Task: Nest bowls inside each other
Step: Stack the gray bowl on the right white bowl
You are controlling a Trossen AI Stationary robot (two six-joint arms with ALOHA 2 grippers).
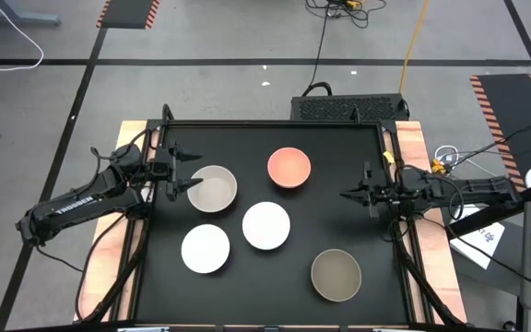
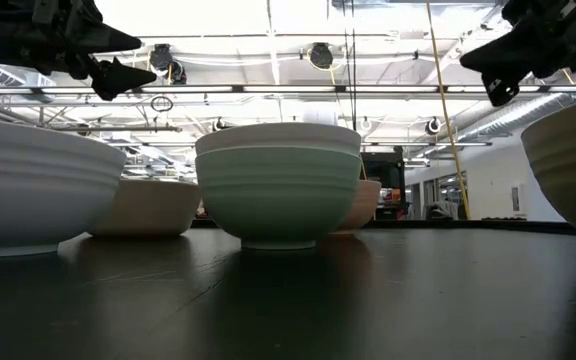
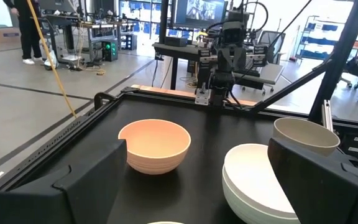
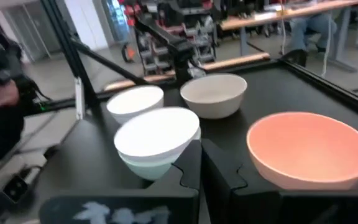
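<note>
I see my left gripper (image 1: 189,168) spread open above the beige-grey bowl (image 1: 214,188) at the mat's left. My right gripper (image 1: 350,195) hangs pressed together at the right edge. A white bowl (image 1: 266,225) sits nested in the mint-green bowl (image 2: 278,195) at centre, coral-pink bowl (image 1: 289,167) behind it, another white bowl (image 1: 205,248) and the olive-tan bowl (image 1: 336,274) nearer the front.
</note>
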